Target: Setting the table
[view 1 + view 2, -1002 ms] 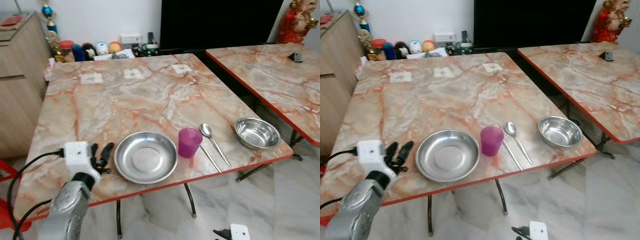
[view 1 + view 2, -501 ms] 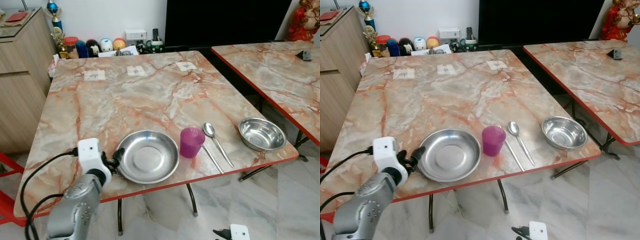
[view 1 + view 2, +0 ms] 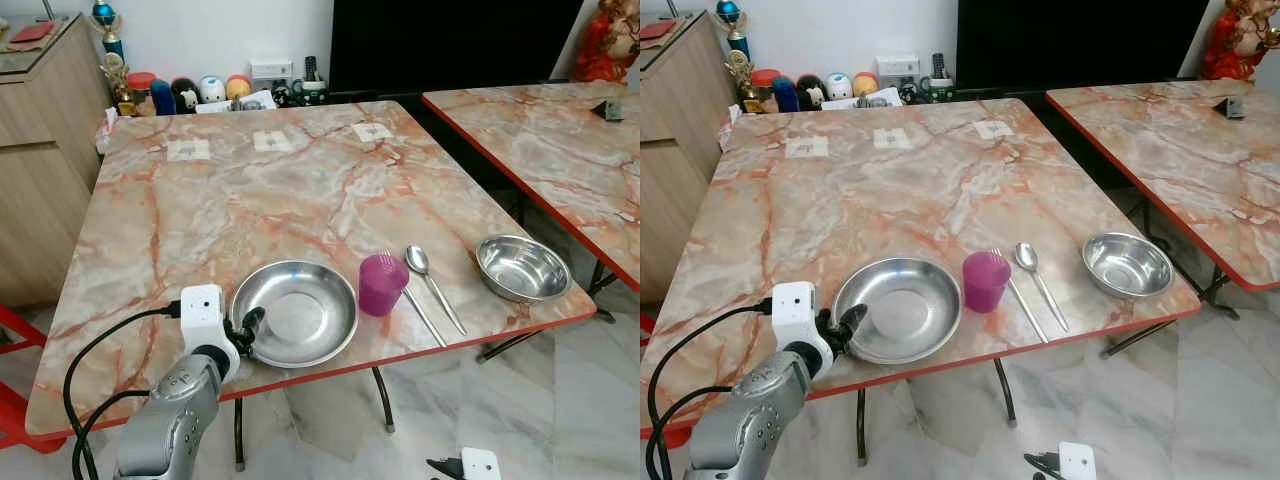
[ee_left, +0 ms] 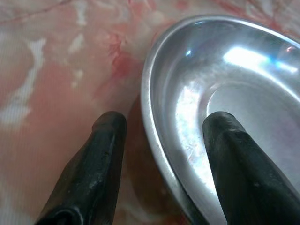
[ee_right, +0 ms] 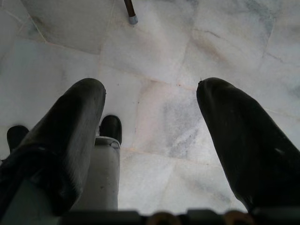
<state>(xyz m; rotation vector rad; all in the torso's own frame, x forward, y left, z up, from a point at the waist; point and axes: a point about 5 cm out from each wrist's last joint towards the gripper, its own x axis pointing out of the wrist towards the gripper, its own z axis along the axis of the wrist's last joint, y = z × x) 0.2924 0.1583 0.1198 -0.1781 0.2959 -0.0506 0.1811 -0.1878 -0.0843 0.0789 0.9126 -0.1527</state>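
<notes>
Marble-patterned table [image 3: 280, 190], steel plate [image 3: 294, 312], purple cup [image 3: 381, 284], spoon [image 3: 431, 283], steel bowl [image 3: 520, 267]

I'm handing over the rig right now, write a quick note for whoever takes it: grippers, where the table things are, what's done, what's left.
Left gripper: open, fingers straddling the near-left rim of the steel plate, one inside, one outside; not closed on it.
Right gripper: open, idle, hanging over the floor.
On the table, along the near edge: plate, purple cup, fork, spoon, steel bowl.
Done: left gripper lined up on the plate.
Left: grip the plate, and probably arrange the setting.
</notes>
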